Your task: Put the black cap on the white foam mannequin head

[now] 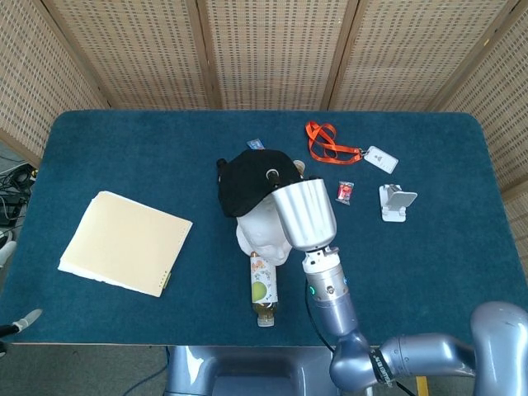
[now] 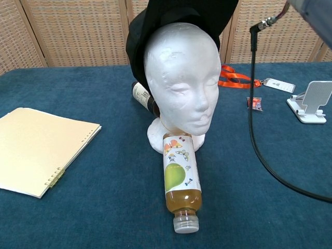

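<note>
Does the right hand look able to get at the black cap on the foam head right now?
Probably yes: the right arm reaches right up to the black cap atop the foam head, with nothing between, though its hand is hidden.
</note>
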